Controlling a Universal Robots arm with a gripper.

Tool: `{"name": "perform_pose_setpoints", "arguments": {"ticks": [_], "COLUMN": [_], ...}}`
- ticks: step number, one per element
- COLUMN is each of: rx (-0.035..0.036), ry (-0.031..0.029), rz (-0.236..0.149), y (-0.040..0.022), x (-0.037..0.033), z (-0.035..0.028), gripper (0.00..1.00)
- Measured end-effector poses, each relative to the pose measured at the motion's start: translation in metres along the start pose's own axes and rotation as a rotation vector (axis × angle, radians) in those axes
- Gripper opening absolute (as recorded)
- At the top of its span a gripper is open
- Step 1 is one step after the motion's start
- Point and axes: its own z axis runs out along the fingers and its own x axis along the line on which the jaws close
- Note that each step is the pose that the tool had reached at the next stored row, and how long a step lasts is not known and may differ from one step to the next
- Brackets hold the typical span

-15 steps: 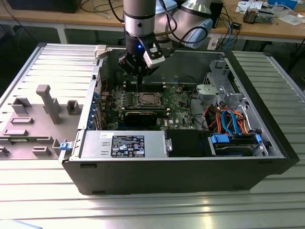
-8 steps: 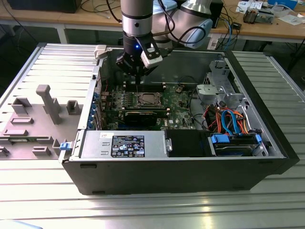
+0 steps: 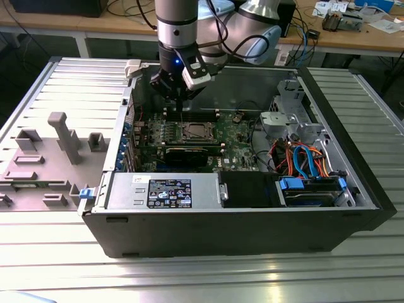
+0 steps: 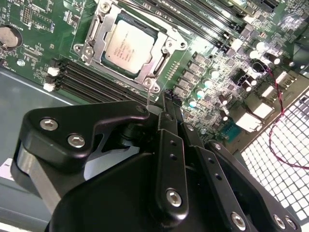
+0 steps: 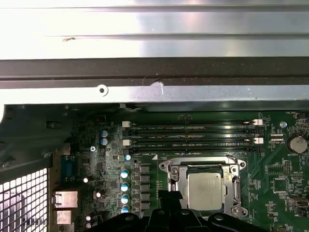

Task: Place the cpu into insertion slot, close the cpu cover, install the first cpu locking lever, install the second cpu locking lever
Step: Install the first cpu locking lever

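Cpu point(image 4: 129, 47) lies seated in the insertion slot point(image 3: 184, 134) on the green motherboard point(image 5: 270, 183), with the cpu cover point(image 4: 145, 76) folded flat around its metal top. In the exterior view, a labelled power supply point(image 3: 164, 189) sits on the near side of the slot inside the open computer case point(image 3: 221, 235), which rests on a ribbed metal desk point(image 3: 189, 278). Just beyond the slot run the long black memory slots point(image 5: 193, 136). Above the left edge of the slot hangs the gripper point(image 4: 166, 99), its black jaws pressed together on nothing, apart from the cpu.
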Motion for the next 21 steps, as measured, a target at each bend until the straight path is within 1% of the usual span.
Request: {"name": "perform_pose_setpoints", "arguments": {"ticks": [5,10,11,13,14,21], "rx": [-0.0001,-0.0001,0.0001,0.0001,0.0,-0.0001], "ry": [0.0,0.0014,0.0018,0.0019,0.0018,0.002], "rz": [-0.001,-0.039,-0.047,-0.05,-0.05,-0.055], "y": [-0.0001,0.001,0.0017,0.0041,0.0069,0.0124], "x": [0.0049,0.0067,0.0071,0.0072,0.0072,0.0087], "z": [0.0,0.0006,0.0008,0.0009,0.0011,0.0018], "gripper": [0.11,0.11,0.11,0.11,0.11,0.11]}}
